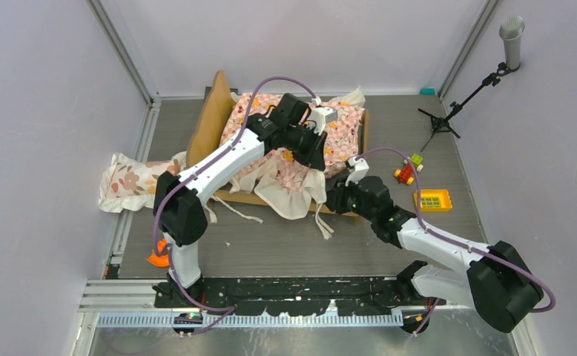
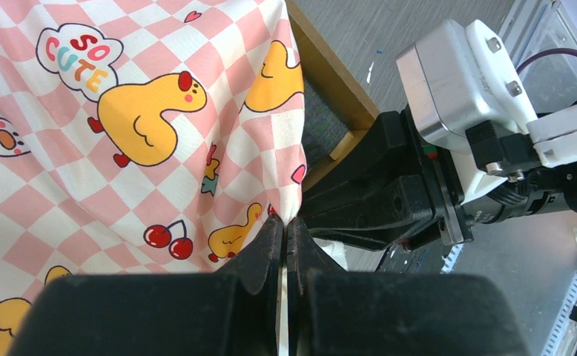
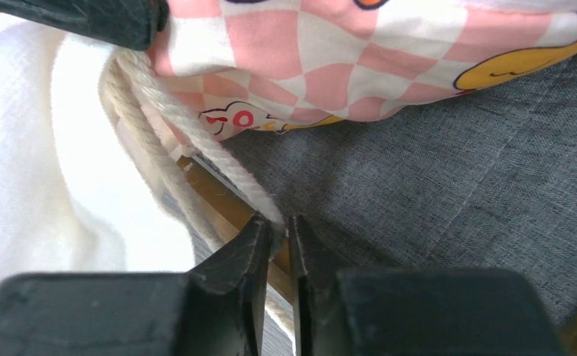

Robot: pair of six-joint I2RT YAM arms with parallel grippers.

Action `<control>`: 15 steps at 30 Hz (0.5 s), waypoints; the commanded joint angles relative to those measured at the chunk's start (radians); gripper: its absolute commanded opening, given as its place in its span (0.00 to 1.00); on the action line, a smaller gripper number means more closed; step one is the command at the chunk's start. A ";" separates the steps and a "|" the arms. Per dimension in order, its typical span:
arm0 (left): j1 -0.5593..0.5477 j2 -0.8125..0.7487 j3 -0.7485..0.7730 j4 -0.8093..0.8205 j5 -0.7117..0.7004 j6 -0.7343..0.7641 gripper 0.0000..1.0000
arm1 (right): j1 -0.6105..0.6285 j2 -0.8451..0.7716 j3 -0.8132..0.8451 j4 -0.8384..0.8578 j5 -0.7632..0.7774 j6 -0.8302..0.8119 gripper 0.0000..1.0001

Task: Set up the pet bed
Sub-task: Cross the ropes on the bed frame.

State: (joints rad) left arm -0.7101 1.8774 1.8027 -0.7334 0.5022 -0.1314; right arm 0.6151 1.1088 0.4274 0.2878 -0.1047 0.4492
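Pinching checkered sheet [image 2: 122, 148] in closed left fingers [image 2: 263, 252], gripping tie cord [image 3: 219, 156] between right fingers [image 3: 252, 252]; ideally drawing evenly, keeping fabric flat over pet bed [image 3: 456, 193].

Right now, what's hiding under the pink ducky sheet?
The grey mattress and a bit of the wooden bed frame peek out from under the sheet. The rest of the mattress is covered, so anything else underneath cannot be seen.

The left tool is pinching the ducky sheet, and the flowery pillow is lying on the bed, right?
Not quite. The left tool does pinch the sheet, but the pillow lies on the table beside the bed, not on it. The top view shows this.
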 commanded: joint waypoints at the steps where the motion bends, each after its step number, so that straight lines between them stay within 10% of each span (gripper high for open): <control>1: 0.013 -0.012 0.030 0.006 0.033 -0.003 0.00 | 0.009 -0.051 0.063 -0.051 0.050 -0.008 0.15; 15: 0.013 -0.025 -0.026 0.019 0.058 0.004 0.00 | 0.009 0.026 0.503 -0.541 0.244 -0.329 0.08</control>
State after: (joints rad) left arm -0.7036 1.8774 1.7866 -0.7334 0.5278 -0.1295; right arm 0.6201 1.0557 0.8284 -0.1478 0.0921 0.2653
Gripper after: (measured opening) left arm 0.014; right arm 0.091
